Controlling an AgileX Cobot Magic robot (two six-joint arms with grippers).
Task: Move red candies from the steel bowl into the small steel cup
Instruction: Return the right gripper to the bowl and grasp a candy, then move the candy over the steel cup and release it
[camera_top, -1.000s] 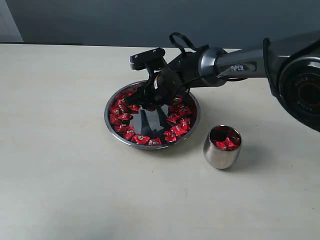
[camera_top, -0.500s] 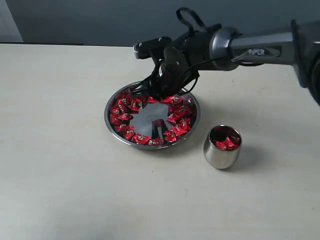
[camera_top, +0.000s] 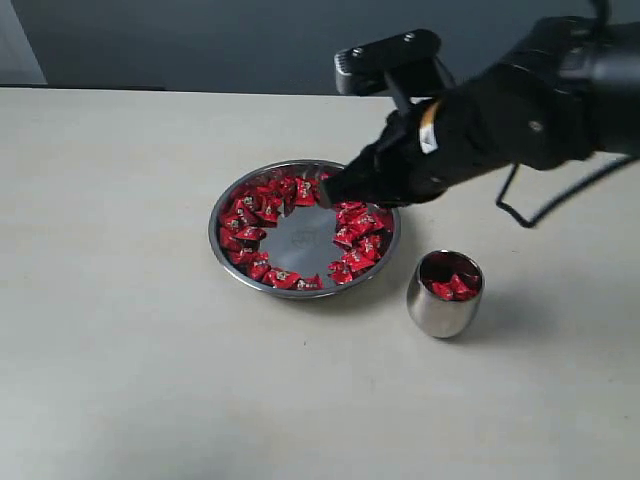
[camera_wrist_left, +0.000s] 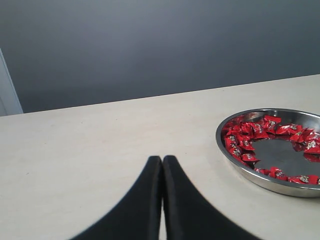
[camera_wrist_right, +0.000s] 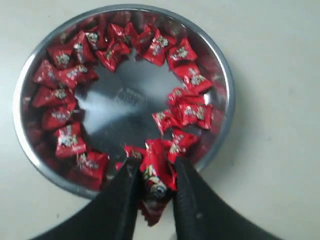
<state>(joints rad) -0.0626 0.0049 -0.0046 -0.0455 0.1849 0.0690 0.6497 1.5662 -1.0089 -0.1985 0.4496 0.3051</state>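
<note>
The steel bowl (camera_top: 230, 260) sits mid-table with several red candies (camera_top: 262, 212) ringed round its bare mirror bottom; it also shows in the right wrist view (camera_wrist_right: 223, 75) and the left wrist view (camera_wrist_left: 260, 178). My right gripper (camera_wrist_right: 156, 167) is lifted above the bowl's rim and shut on one red candy (camera_wrist_right: 158, 181), pinched between its black fingers (camera_wrist_right: 189, 195). In the exterior view the right gripper (camera_top: 335, 190) hangs over the bowl's right side. The small steel cup (camera_top: 438, 312) stands right of the bowl with a few red candies (camera_top: 452, 288) inside. My left gripper (camera_wrist_left: 162, 159) is shut and empty, away from the bowl.
The pale tabletop (camera_top: 120, 350) spreads around the bowl and cup. A dark grey wall (camera_top: 200, 40) runs behind the table's far edge. The right arm's black body and cable (camera_top: 520, 120) reach over the area above the cup.
The right gripper closed on a candy in the bowl, then rose and drew back to the right with it. The left gripper has not visibly changed.
</note>
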